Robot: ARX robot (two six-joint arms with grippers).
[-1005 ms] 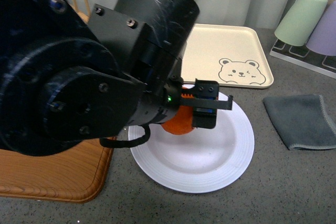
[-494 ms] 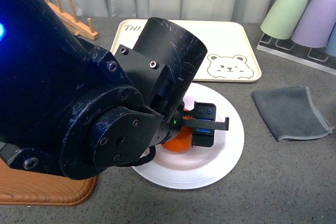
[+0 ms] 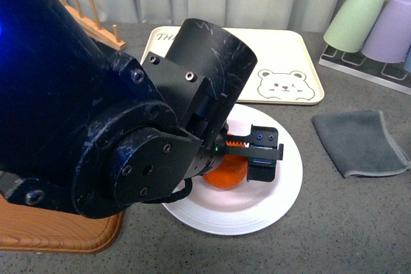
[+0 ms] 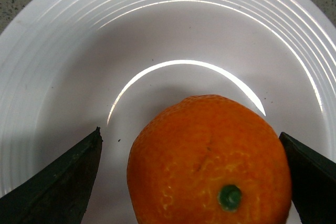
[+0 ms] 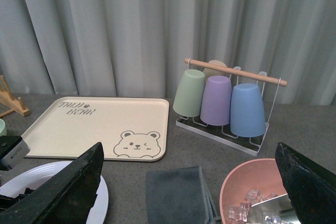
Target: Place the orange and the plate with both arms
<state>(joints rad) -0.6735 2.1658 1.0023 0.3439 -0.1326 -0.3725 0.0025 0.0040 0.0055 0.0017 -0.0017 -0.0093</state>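
Observation:
The orange (image 3: 226, 176) sits in the white plate (image 3: 282, 190) at the table's middle. My left gripper (image 3: 264, 157) is open, with one jaw on each side of the orange. In the left wrist view the orange (image 4: 210, 161) shows its green stem dot and rests on the plate (image 4: 157, 35), between the dark fingers (image 4: 58, 182). There is a gap on one side; the other finger is close to the skin. My right gripper (image 5: 186, 187) is open and empty, off to the right, and just shows at the front view's right edge. The plate's rim (image 5: 42, 174) shows in its view.
A beige bear tray (image 3: 282, 56) lies behind the plate. A grey cloth (image 3: 359, 142) lies to the right and a rack of cups (image 3: 372, 24) stands at the back right. A wooden board (image 3: 58, 232) is at the left. A pink bowl with ice (image 5: 262, 192) is near the right gripper.
My left gripper has come down with the orange toward the plate's middle, and the orange now rests on the plate. The front view has shifted slightly.

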